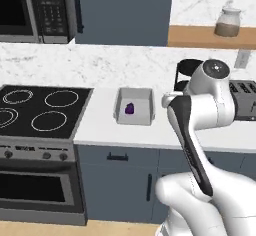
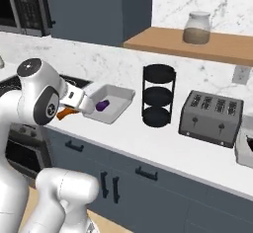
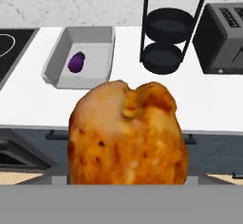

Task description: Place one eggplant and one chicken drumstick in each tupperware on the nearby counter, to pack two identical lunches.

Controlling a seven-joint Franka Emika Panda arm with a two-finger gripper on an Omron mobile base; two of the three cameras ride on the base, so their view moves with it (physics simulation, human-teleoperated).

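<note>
White kitchen worktop (image 3: 118, 104) with tray (image 3: 97, 40) holding an eggplant (image 3: 76, 62): tool (image 2: 74, 106) grips a drumstick (image 3: 126, 133), probably light, firm and slick, best held across its plump end.

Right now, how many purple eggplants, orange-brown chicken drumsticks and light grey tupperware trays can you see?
Small violet purple eggplant: 1
Orange-brown chicken drumstick: 1
Light grey shallow rectangular tupperware tray: 1
Total: 3

The arm (image 1: 200, 130) is glossy white, built of thick rounded links with dark grey joints. A round grey cap (ringed in white) tops its wrist (image 2: 30, 68). A black band runs down the forearm (image 1: 192, 152).
</note>
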